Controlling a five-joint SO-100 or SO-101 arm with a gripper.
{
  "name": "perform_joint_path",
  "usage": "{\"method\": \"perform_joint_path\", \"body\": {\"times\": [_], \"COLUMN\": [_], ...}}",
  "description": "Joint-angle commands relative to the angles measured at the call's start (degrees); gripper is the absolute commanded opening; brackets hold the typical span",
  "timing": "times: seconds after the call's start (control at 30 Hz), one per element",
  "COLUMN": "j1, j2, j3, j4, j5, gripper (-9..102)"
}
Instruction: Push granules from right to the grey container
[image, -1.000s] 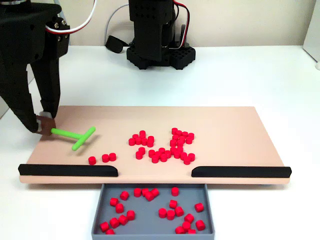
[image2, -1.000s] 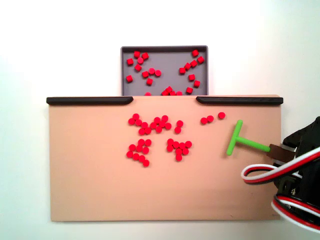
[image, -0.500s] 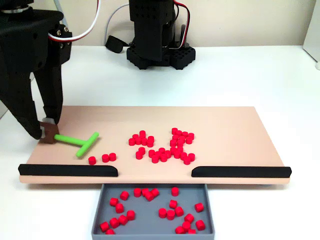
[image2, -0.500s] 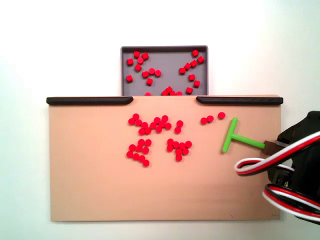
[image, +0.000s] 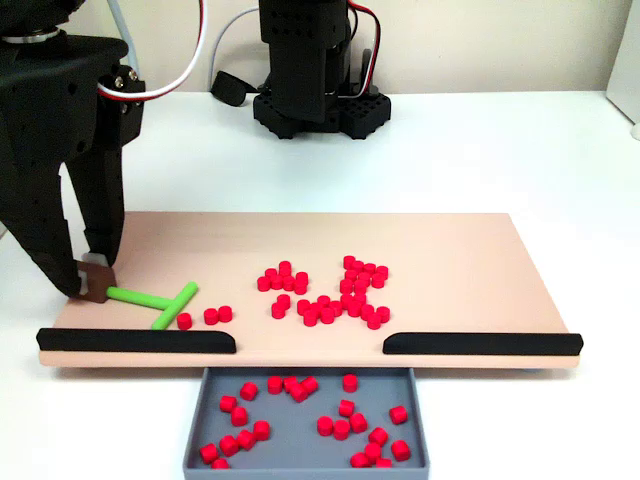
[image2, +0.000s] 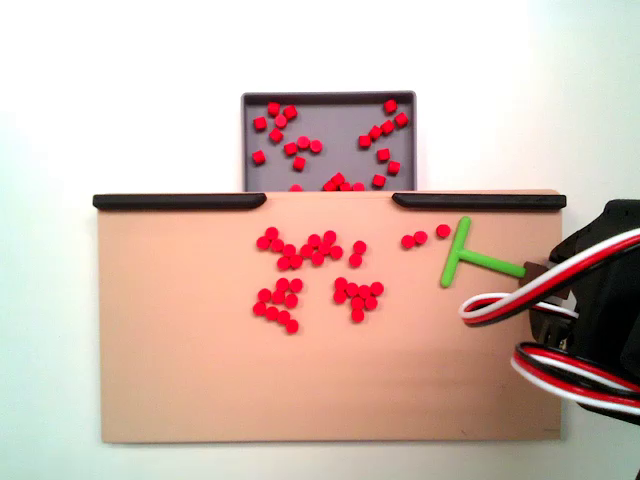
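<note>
Now, at the lower left of a fixed view, the gripper (image: 92, 282) is clasping the green T-shaped stick (image: 160, 300) beside three granules (image: 205, 317), needing a sweep toward the grey container (image: 305, 462).

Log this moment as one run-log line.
pincer: shut on green T-stick | T-bar beside three stray granules | most granules on board | grey container: partly filled

A white table (image: 520, 150) carries a tan board (image: 450, 250), the grey container (image: 300, 455) against the board's slotted edge, and the arm's black base (image: 318, 108). Red granules (image: 325, 290) and a green T-shaped stick (image: 155, 300) lie on the board, two black strips (image: 140, 340) lining its edge
</note>
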Motion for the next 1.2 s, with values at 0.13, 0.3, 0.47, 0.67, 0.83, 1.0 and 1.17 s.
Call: {"method": "perform_joint_path", "body": {"times": [0.13, 0.3, 0.47, 0.67, 0.83, 1.0, 1.17], "j1": [-1.05, -1.67, -2.02, -2.37, -2.81, -3.08, -3.34], "j2": [0.35, 0.35, 0.44, 0.44, 0.62, 0.79, 1.05], "j3": [-1.93, -1.93, -1.93, -1.93, -1.85, -1.85, -1.58], "j4": [0.09, 0.09, 0.09, 0.09, 0.53, 0.70, 0.70], "j5": [-29.36, -28.56, -28.30, -27.86, -27.16, -26.54, -26.10], "gripper": [0, 0, 0, 0, 0, 0, 0]}}
